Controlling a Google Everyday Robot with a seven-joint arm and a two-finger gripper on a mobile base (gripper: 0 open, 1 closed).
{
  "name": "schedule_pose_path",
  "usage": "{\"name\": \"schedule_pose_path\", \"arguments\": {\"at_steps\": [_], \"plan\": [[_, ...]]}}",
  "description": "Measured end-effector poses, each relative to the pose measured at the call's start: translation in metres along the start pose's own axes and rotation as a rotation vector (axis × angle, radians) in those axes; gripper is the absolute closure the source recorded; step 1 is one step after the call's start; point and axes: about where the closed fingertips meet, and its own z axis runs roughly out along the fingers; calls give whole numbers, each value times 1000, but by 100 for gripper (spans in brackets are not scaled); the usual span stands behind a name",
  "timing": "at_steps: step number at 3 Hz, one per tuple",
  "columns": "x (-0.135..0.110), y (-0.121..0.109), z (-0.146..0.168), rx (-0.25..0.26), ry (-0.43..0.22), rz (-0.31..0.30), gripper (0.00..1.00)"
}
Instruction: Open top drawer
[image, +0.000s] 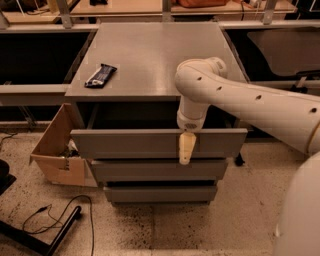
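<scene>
In the single camera view, the jaws hang from the end of the cream arm (250, 100), at the upper edge of the top drawer (130, 143) and right of its middle. Their pale tip hangs down over the outside of the flat front panel. The panel has no handle, so its top lip looks like the only place to get a hold, which would explain this position. Whether the jaws are apart or clamped on the panel cannot be told from here.

The top drawer already stands well out from the cabinet, its front well forward of the two narrower drawer fronts (155, 170) directly below the jaws, which are still in. A dark gap shows behind the panel where the grey interior lies open. To my eye the opening is largely done, with perhaps a last stretch of travel left.

Behind and above the jaws is the grey counter (150, 50), with a dark wrapped packet (100, 75) off to the far left of them, clear of the drawer's path. Left of the jaws and lower, an open cardboard box (55, 150) leans against the cabinet side near the drawer's corner.
</scene>
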Motion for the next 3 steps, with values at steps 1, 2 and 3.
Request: {"name": "schedule_pose_path", "arguments": {"at_steps": [1,2,3], "plan": [[0,1,7,-11,1,0,0],[-7,3,2,-5,13,-26,18],[-8,25,15,-80,27,-40,42]]}}
